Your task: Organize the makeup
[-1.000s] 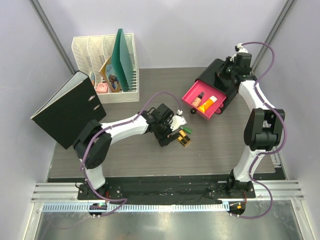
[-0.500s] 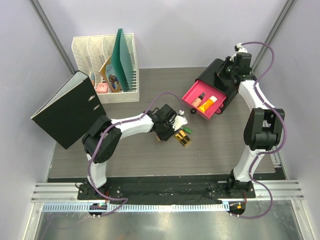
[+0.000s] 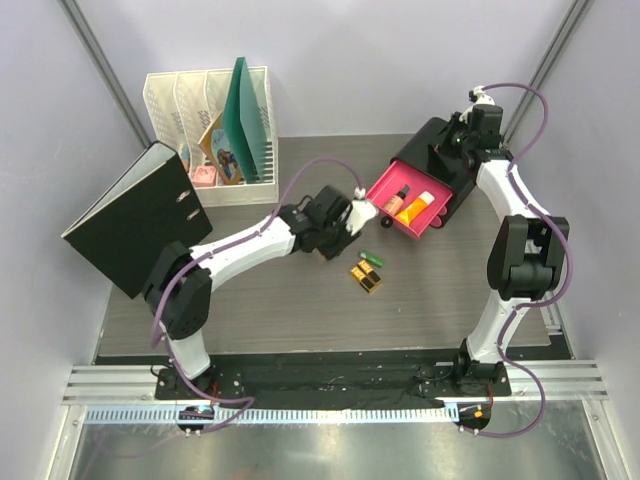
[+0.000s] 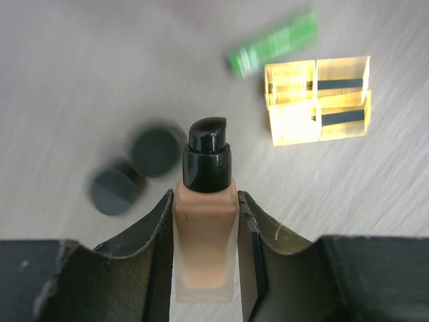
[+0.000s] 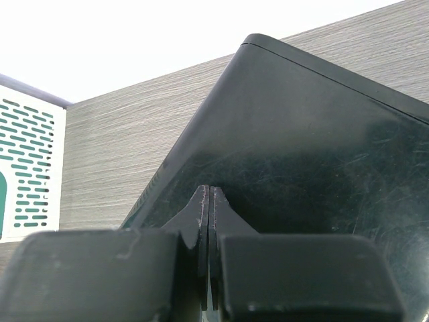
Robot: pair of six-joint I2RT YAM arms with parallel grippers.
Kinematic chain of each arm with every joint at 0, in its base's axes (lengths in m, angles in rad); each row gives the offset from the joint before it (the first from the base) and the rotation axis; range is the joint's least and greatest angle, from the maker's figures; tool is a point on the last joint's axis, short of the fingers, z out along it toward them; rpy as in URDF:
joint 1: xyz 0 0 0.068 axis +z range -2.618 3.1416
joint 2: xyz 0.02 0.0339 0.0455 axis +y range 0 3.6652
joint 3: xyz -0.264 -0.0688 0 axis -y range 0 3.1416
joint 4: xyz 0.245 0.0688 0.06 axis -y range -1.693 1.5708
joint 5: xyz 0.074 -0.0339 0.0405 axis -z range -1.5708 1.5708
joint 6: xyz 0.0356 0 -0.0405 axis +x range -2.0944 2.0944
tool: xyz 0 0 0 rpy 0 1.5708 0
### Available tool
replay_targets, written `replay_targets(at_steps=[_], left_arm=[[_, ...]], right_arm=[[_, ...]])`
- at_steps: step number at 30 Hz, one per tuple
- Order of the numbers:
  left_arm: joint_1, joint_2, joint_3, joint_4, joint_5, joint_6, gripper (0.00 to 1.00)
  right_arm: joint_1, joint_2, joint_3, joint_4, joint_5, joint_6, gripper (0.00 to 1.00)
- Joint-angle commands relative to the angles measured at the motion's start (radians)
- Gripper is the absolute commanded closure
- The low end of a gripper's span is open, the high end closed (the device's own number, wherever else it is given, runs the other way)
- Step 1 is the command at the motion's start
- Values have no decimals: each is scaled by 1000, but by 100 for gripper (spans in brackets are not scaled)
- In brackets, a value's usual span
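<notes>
Grip looks square on the peach bottle (image 4: 204,258) — your left gripper's (image 4: 206,204) jaws pinch its flat sides below the black cap, above the counter (image 3: 300,300) near the pink drawer (image 3: 378,188) — so treat it as rigid, slick, likely breakable, while the right gripper's (image 5: 209,221) jaws sit pressed together over the black box (image 5: 301,147).

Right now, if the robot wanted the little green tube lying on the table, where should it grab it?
Probably around the middle of the green tube, coming straight down from above. It lies flat and is long and thin, so fingers closing across its narrow width should hold best. The gold-and-black cases sit close beside it, so that side needs care.
</notes>
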Motion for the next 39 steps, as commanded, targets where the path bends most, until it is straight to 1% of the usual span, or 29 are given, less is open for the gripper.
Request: replay_targets(at_steps=[1, 2, 8, 16, 22, 32, 35, 37, 39], left_arm=[[2, -10, 194, 14, -41, -117, 100], [3, 8, 269, 5, -44, -132, 100], [3, 166, 533, 28, 20, -224, 100], [2, 340, 713, 118, 31, -306, 100], [3, 383, 761, 183, 15, -313, 100], [5, 386, 755, 267, -6, -315, 100], [3, 398, 750, 298, -23, -321, 100], [5, 409, 741, 338, -73, -323, 100], [6, 421, 742, 361, -84, -323, 100]], right_arm=[[10, 131, -95, -390, 35, -46, 99], [10, 131, -95, -390, 33, -46, 99], [10, 128, -96, -390, 32, -46, 99], [10, 127, -101, -389, 24, -44, 99], [10, 128, -102, -390, 22, -44, 99], [10, 133, -112, -390, 24, -46, 99], [10, 134, -112, -390, 22, -44, 99], [10, 134, -112, -390, 22, -44, 99], [10, 136, -112, -390, 19, -46, 99]])
